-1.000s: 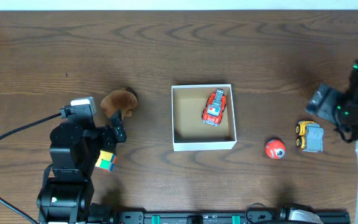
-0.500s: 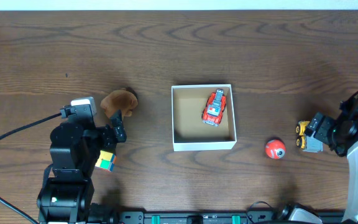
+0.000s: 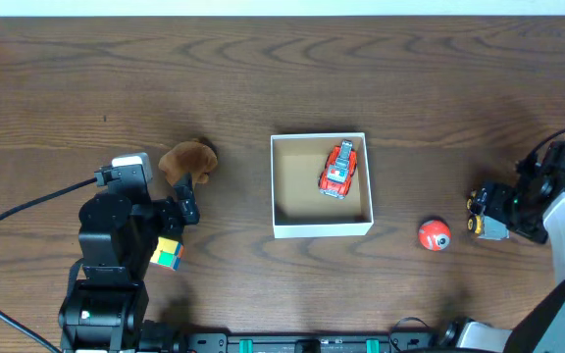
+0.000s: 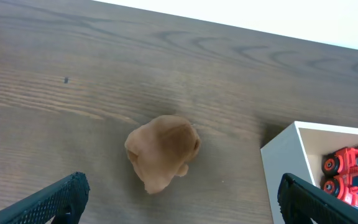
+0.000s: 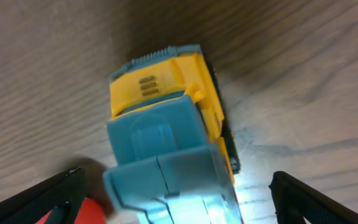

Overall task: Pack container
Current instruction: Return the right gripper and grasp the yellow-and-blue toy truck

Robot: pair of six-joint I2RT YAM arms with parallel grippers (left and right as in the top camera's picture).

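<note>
The container (image 3: 322, 227) is a white-walled square box with a tan inside at the table's middle; its corner shows in the left wrist view (image 4: 291, 162). A red toy truck (image 3: 338, 169) lies inside it, also seen in the left wrist view (image 4: 347, 177). A yellow and grey toy truck (image 3: 487, 216) stands at the right. My right gripper (image 3: 503, 211) is open right over it, fingers either side of it (image 5: 169, 162). A brown plush toy (image 3: 188, 160) lies left of the container (image 4: 162, 151). My left gripper (image 3: 179, 201) is open and empty just in front of it.
A red ball (image 3: 434, 235) lies between the container and the yellow truck; its edge shows in the right wrist view (image 5: 86, 211). A colourful cube (image 3: 168, 254) lies under the left arm. A black cable (image 3: 18, 211) runs off the left edge.
My right gripper has come down from the far right edge toward the left onto the yellow and grey truck. The left arm has not moved.
</note>
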